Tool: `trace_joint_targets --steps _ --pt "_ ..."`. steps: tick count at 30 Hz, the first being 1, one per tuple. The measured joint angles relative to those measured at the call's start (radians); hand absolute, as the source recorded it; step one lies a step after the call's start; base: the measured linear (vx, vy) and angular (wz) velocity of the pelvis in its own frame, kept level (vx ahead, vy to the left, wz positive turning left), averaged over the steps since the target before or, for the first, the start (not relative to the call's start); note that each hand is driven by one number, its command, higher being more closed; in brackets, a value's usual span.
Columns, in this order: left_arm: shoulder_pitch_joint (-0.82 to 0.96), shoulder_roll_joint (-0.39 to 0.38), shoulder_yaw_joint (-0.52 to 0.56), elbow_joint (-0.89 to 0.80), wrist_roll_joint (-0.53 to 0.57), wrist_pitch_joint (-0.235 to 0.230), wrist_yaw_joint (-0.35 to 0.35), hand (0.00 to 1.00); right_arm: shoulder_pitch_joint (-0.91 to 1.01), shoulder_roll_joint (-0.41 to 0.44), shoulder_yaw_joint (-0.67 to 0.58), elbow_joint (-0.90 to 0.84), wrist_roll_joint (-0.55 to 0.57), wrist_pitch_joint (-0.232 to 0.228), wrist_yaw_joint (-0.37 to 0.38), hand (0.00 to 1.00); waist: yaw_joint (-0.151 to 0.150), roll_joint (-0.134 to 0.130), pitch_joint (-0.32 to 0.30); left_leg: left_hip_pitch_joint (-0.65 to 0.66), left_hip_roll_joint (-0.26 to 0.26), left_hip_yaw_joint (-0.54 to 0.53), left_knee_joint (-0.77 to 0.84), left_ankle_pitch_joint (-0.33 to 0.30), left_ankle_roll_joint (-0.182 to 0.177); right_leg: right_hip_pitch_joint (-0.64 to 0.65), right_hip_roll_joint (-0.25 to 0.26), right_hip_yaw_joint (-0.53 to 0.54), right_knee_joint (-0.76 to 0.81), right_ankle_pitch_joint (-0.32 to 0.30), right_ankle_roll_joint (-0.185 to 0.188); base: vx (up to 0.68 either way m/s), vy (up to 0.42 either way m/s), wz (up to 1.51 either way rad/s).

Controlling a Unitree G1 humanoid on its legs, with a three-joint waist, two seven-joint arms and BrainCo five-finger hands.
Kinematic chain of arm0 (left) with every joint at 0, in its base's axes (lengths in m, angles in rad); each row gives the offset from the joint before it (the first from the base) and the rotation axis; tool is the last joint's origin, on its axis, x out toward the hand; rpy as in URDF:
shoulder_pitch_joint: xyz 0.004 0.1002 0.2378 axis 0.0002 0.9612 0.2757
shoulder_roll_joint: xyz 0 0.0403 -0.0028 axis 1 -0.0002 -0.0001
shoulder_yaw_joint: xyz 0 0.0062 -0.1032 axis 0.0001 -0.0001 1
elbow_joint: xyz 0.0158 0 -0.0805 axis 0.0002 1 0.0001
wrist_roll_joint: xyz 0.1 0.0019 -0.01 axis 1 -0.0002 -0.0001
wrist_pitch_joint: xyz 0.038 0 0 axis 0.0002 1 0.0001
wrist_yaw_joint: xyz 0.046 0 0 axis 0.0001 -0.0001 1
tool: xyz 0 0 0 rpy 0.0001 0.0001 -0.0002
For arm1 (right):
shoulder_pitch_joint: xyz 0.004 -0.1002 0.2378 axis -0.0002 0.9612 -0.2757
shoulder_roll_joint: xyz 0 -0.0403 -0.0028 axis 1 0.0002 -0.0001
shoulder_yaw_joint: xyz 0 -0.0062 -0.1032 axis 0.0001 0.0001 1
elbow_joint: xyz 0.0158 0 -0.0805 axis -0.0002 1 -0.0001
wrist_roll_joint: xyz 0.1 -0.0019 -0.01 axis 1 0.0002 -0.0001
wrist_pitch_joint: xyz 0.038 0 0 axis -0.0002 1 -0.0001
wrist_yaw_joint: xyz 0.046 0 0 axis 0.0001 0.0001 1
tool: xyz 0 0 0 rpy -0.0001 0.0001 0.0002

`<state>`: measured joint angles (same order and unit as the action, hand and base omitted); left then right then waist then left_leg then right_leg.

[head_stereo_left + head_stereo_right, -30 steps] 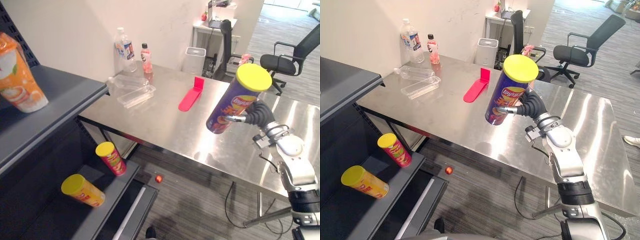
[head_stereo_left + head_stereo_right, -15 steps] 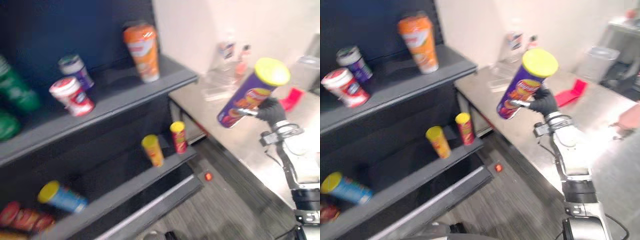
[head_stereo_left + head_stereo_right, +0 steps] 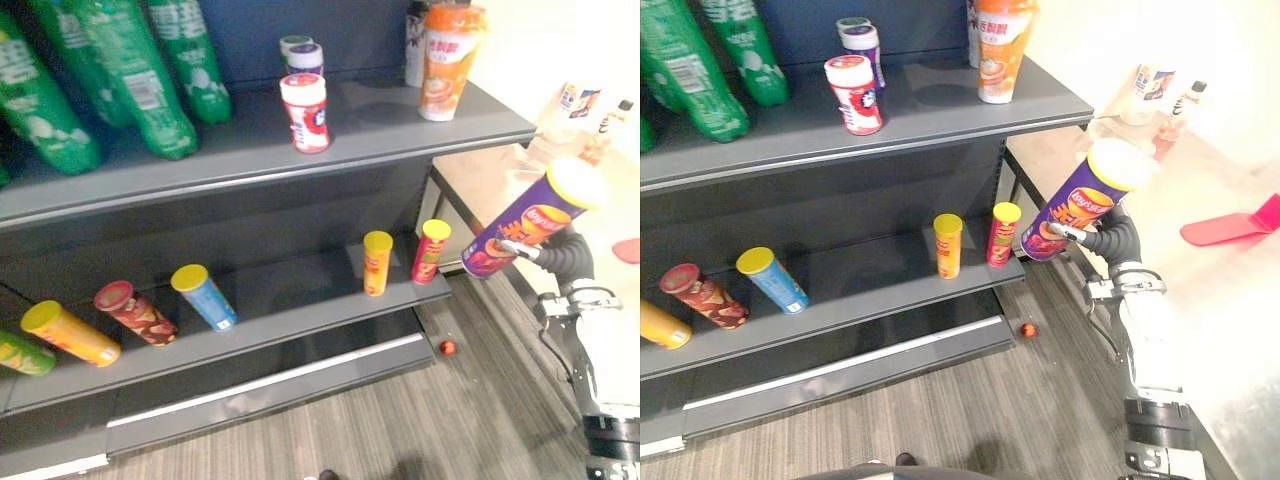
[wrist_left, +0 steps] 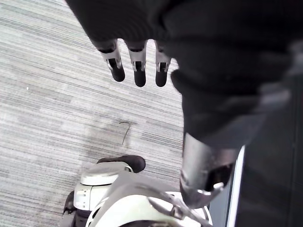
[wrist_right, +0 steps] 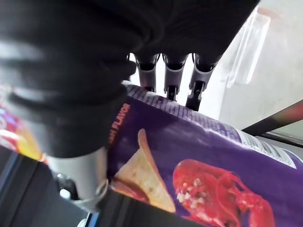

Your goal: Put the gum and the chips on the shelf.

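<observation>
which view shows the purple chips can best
Left eye view: the whole purple chips can, lid to base, tilted in the right hand. Right eye view shows nearly the same; right wrist view, a close-up of its printed side.

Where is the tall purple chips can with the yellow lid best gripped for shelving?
Round the lower wall of the purple chips can, from the side, as the right hand does: the smooth cylinder suits curled fingers, and its base points clear toward the dark grey shelf.
</observation>
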<state>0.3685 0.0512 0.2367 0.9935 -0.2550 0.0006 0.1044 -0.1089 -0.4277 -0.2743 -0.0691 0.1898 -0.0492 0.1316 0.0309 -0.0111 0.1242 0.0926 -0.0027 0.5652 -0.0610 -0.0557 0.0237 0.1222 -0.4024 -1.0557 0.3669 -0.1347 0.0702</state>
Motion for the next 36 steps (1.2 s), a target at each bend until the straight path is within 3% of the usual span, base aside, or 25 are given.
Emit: trace_joint_targets --steps 1,4,5,7,8,9,11,12,14,18,20,23,29,36 --pt "0.000 0.000 -0.003 0.000 -0.007 0.000 0.000 0.00 0.008 0.000 -0.011 0.000 -0.008 -0.006 -0.007 1.00 0.000 0.002 0.002 0.000 -0.009 0.000 -0.004 -0.002 0.003 -0.004 -0.011 0.001 0.013 0.000 0.000 -0.09 0.137 0.09" --pt "-0.001 -0.002 -0.006 -0.001 -0.009 0.003 -0.018 0.00 0.040 -0.001 -0.074 0.000 -0.035 -0.020 -0.021 1.00 -0.001 0.017 0.038 -0.006 -0.018 -0.003 -0.007 -0.011 0.018 -0.032 -0.030 0.042 0.053 0.050 -0.046 -0.06 0.141 0.03" --pt "-0.002 -0.002 -0.006 -0.002 -0.008 0.005 -0.031 0.00 0.060 -0.001 -0.097 -0.001 -0.034 -0.029 -0.025 1.00 -0.002 0.020 0.055 -0.010 -0.014 -0.017 -0.007 -0.010 0.016 -0.053 -0.024 0.121 0.069 0.077 -0.066 -0.04 0.120 0.33" --pt "-0.002 0.006 -0.006 -0.044 -0.003 0.031 -0.044 0.00 0.112 0.000 -0.137 -0.005 -0.034 -0.044 -0.042 1.00 -0.031 0.024 0.057 -0.051 -0.014 -0.124 -0.010 0.016 0.008 -0.116 0.049 0.394 0.109 0.094 -0.076 -0.01 0.064 0.81" --pt "-0.005 0.012 -0.007 -0.055 -0.003 0.037 -0.048 0.00 0.125 0.000 -0.149 -0.009 -0.034 -0.044 -0.048 1.00 -0.044 0.024 0.057 -0.057 -0.015 -0.158 -0.012 0.021 0.010 -0.120 0.085 0.471 0.102 0.093 -0.077 0.04 -0.003 1.11" --pt "-0.017 0.024 -0.007 -0.062 0.004 0.053 -0.053 0.00 0.144 0.000 -0.164 -0.019 -0.034 -0.044 -0.063 1.00 -0.057 0.011 0.067 -0.061 -0.019 -0.202 -0.027 0.021 0.011 -0.114 0.136 0.593 0.075 0.095 -0.074 0.05 -0.010 1.00" --pt "-0.036 0.040 -0.007 -0.068 0.031 0.086 -0.068 0.00 0.173 0.003 -0.180 -0.055 -0.033 -0.047 -0.072 1.00 -0.057 0.000 0.073 -0.072 -0.024 -0.281 -0.026 0.057 0.026 -0.114 0.169 0.711 0.072 0.085 -0.055 0.06 0.003 1.02" --pt "-0.045 0.041 -0.008 -0.073 0.038 0.099 -0.070 0.00 0.177 0.005 -0.180 -0.067 -0.032 -0.054 -0.076 1.00 -0.057 -0.005 0.074 -0.072 -0.025 -0.308 -0.026 0.057 0.027 -0.112 0.176 0.742 0.073 0.050 -0.030 0.06 0.005 0.82" --pt "-0.055 0.041 -0.015 -0.078 0.039 0.108 -0.069 0.00 0.170 0.006 -0.177 -0.074 -0.032 -0.080 -0.073 1.00 -0.052 -0.009 0.075 -0.072 -0.027 -0.330 -0.024 0.057 0.028 -0.118 0.187 0.770 0.071 0.019 -0.018 0.07 -0.004 0.56" --pt "-0.053 0.040 -0.019 -0.077 0.039 0.111 -0.069 0.00 0.151 0.015 -0.146 -0.071 -0.030 -0.105 -0.055 1.00 -0.052 -0.018 0.070 -0.068 -0.026 -0.326 -0.017 0.068 0.012 -0.129 0.190 0.788 0.008 0.021 -0.010 0.06 -0.052 0.47" --pt "-0.047 0.046 -0.023 -0.079 0.039 0.110 -0.065 0.00 0.140 0.017 -0.093 -0.062 -0.025 -0.111 -0.035 1.00 -0.047 -0.039 0.060 -0.070 -0.026 -0.324 0.011 0.073 0.011 -0.107 0.198 0.787 -0.128 0.061 0.031 0.07 -0.114 0.16" --pt "-0.041 0.052 -0.025 -0.084 0.039 0.107 -0.058 0.00 0.123 0.018 -0.063 -0.040 -0.023 -0.119 -0.013 1.00 -0.024 -0.049 0.050 -0.051 -0.012 -0.314 -0.019 0.092 -0.009 -0.055 0.231 0.785 -0.250 0.062 0.039 0.06 -0.173 -0.14" --pt "-0.004 0.030 -0.024 -0.082 0.040 0.073 -0.056 0.00 0.107 0.018 -0.026 -0.019 -0.026 -0.119 0.023 1.00 -0.033 -0.035 0.038 -0.036 0.031 -0.305 -0.043 0.124 -0.028 -0.029 0.282 0.778 -0.307 0.049 0.032 0.00 -0.160 -0.10" --pt "-0.011 0.041 -0.049 -0.080 0.042 0.072 -0.075 0.00 0.107 0.038 0.101 -0.026 -0.029 -0.120 0.101 1.00 -0.030 -0.016 0.026 -0.058 0.029 -0.311 -0.043 0.121 -0.035 -0.033 0.284 0.760 -0.336 0.050 0.034 0.00 -0.005 0.06"
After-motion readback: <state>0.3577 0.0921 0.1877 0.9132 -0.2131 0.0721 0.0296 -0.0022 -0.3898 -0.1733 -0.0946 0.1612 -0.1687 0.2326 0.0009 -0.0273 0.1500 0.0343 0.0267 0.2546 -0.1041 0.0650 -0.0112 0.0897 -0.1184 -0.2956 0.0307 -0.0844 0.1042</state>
